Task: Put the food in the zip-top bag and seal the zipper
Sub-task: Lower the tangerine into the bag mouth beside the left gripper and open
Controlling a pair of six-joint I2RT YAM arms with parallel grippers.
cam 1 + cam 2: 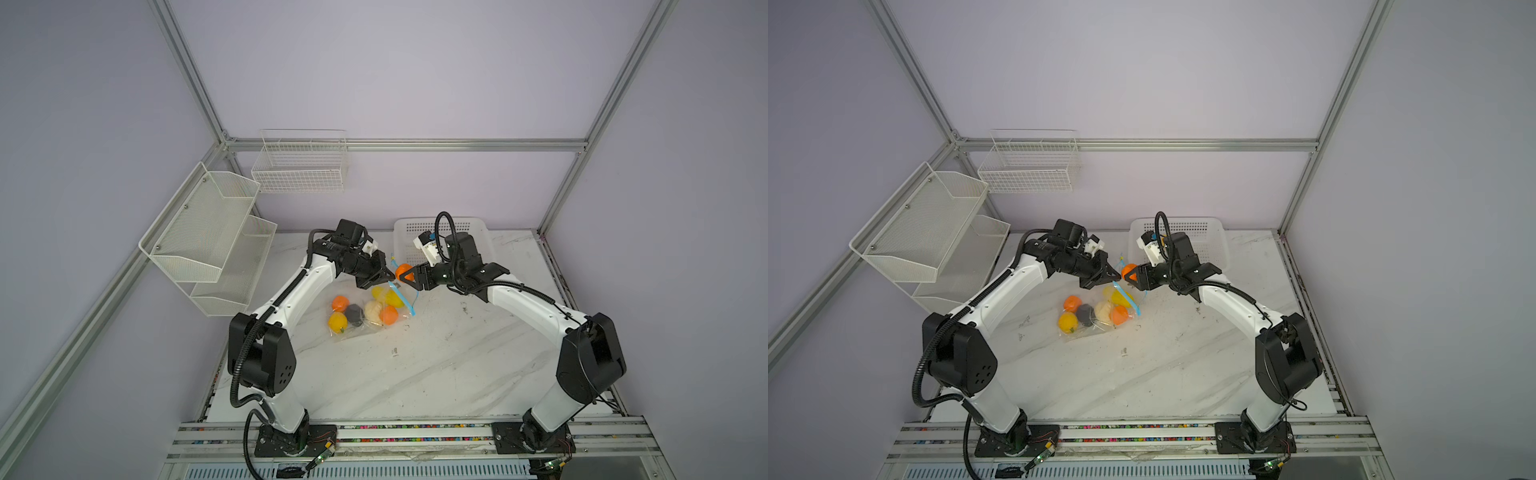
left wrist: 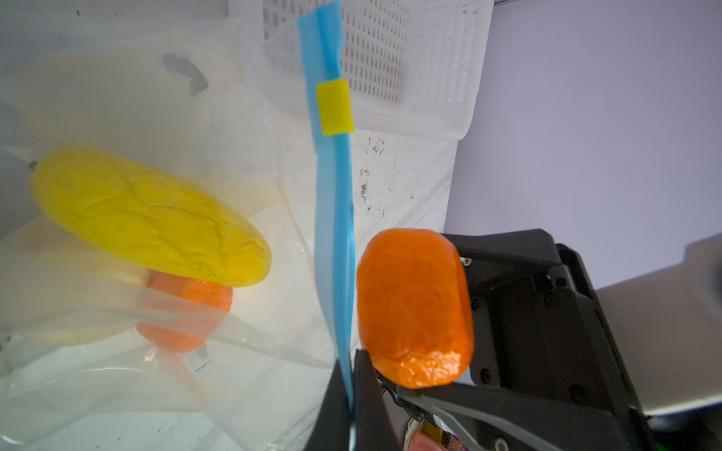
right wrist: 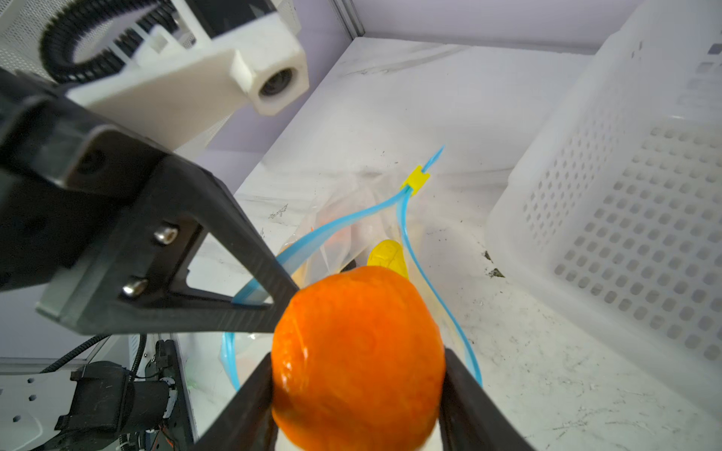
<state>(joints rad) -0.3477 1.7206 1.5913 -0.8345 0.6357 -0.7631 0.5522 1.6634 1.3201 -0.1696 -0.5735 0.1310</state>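
The left hand point(image 1: 390, 277) clamps the zipper point(image 2: 332, 218), holding the bag point(image 1: 348, 333) mouth up. The right hand point(image 1: 409, 277) grips a tangerine point(image 3: 359, 359) at 1 o'clock of the bagged food point(image 1: 374, 309), just beside the mouth. Risk: early release drops it onto the bench point(image 1: 436, 365).

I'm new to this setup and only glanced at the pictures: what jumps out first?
The bright orange tangerine, clamped in the right tool at the scene's centre, right at the mouth of the clear bag. Beside it the left tool pinches the light-blue zipper, holding that mouth open over the colourful toy food inside.
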